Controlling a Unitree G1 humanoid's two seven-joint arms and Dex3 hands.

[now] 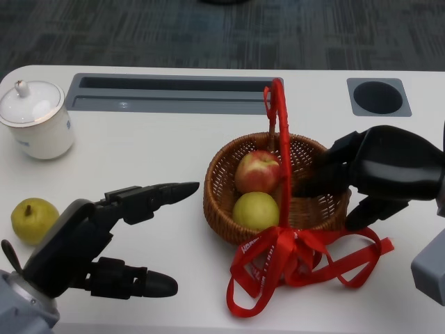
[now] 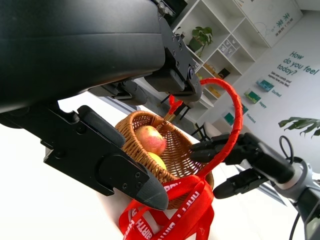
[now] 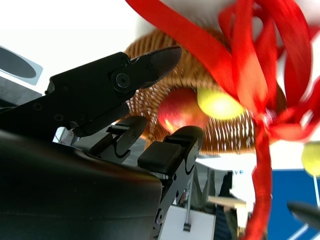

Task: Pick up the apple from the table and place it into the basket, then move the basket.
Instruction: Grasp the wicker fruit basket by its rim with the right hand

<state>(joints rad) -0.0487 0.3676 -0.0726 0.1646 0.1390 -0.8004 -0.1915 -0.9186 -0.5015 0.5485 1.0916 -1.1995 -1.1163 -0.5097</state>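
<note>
Right hand (image 1: 379,174) sits at the right of the head frame against the basket (image 1: 229,202), its upper fingers reaching over the wicker rim and a lower one running down outside the wall. Whether it has truly clamped the rim I cannot tell; the right wrist view shows the fingers (image 3: 150,62) parted around the weave, with nothing firmly pinched. Left hand (image 1: 104,243) lies lower left in the head frame, open, holding nothing, its fingers aimed toward the basket but apart from it.

The apple (image 1: 257,170), red and yellow, already rests inside the basket at frame centre, touching a green-yellow fruit (image 1: 255,210) just below it. So the placing looks done and moving the basket remains.

Risks from here:
1. A 1-sided hold on the rim may tip the basket as it is lifted or dragged, and the 2 fruits could roll out.
2. The red ribbon (image 1: 292,261) trails in loops on the desk (image 1: 139,160) in front of the basket; fingers or the basket base could snag it and jerk the load.
3. The tall red handle (image 1: 281,139) stands close to the fingers and could be knocked.
4. A pear (image 1: 31,219) at far left and a lidded cup (image 1: 35,118) at upper left sit well apart, so only a wide leftward sweep would threaten them.
</note>
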